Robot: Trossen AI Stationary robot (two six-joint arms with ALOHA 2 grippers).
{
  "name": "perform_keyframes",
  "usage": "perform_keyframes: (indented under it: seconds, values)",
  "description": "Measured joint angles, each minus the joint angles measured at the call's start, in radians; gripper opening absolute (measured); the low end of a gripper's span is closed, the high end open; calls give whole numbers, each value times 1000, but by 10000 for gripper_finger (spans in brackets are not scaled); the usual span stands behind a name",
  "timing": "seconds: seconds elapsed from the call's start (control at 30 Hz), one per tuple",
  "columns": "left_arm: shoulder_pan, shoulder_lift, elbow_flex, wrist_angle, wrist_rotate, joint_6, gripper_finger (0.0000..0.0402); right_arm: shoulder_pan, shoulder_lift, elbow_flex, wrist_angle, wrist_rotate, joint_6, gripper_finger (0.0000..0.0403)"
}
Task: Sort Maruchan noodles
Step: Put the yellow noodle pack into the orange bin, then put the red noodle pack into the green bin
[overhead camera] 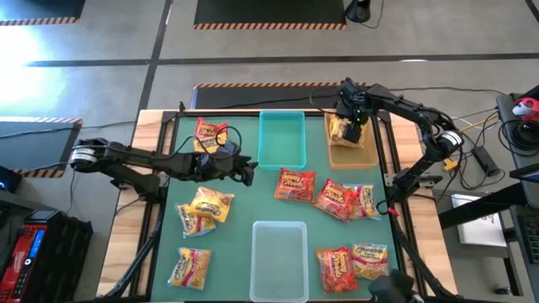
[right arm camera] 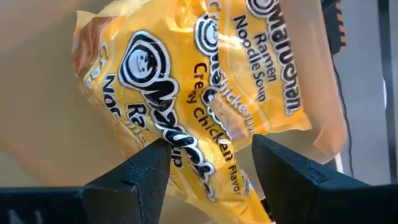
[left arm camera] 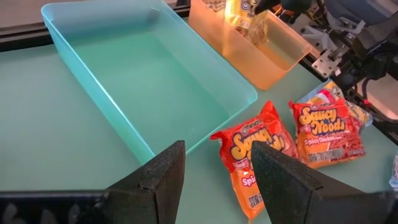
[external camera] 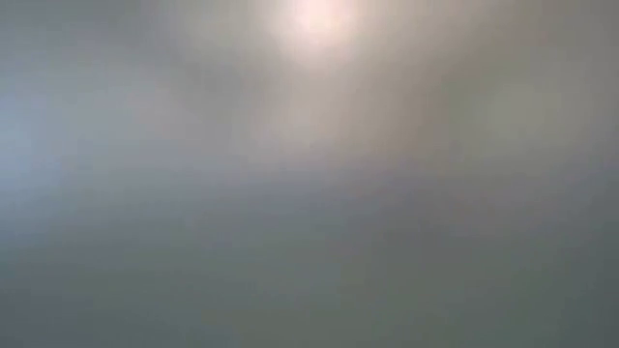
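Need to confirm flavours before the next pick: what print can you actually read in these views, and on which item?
"Saucy Noods", "Spicy Chicken": red packet farther from the teal bin.
"Saucy", "Spic": red packet beside the teal bin, partly hidden by the left gripper.
"Ramen Noodle Soup", "Creamy Chicken Flavor": yellow packets in the tan bin, below the right gripper.
Packet print in the high view: too small.
Low view: blurred.

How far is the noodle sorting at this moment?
Done: yellow packets lie in the tan bin.

In hand: the right gripper, open, is over that bin. The left gripper, open and empty, points at a red packet beside the empty teal bin.

Left: the clear bin is empty and many packets lie on the table.
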Motion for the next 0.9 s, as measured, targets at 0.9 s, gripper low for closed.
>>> perform_keyframes:
  seconds: [0.9]
  values:
    - [7,0,-25,-12,179,57,168,223,-86,140,-23,-438,568,203]
